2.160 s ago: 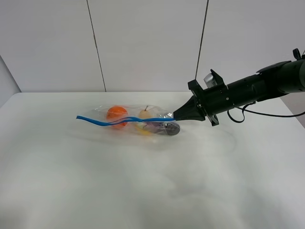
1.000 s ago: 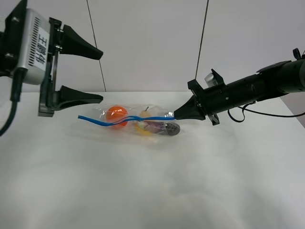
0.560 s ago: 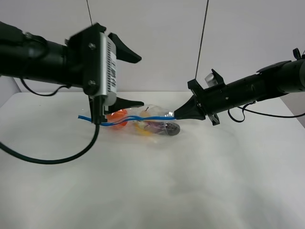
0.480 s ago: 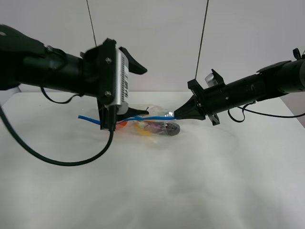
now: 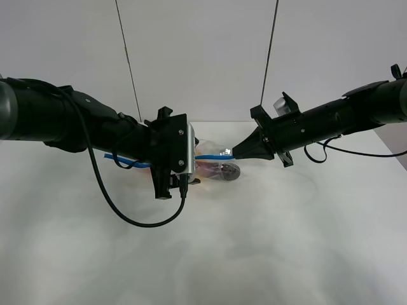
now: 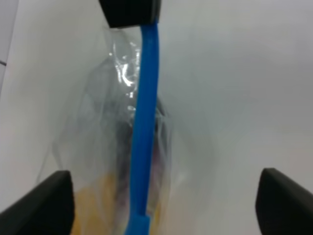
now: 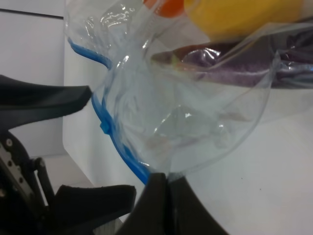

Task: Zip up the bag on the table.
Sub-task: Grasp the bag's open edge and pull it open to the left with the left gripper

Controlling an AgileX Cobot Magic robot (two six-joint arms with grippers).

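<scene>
Overhead, the bag lies near the middle of the white tabletop, with an arm reaching in from each side. The left gripper is at the bag's left part and covers most of it, while the right gripper comes to a point at the bag's right end, its jaws pressed together on the plastic there. From the left wrist, the blue zipper strip runs straight away between the left gripper's two dark fingers; these stand wide apart, one on each side of the strip, and touch neither it nor the bag. At the strip's far end sits the dark tip of the right gripper. From the right wrist, the right gripper is clamped shut on the edge of the crinkled clear bag. Orange produce, yellow produce and purple produce show through the plastic, and beyond the curving strip the left gripper stands spread.
</scene>
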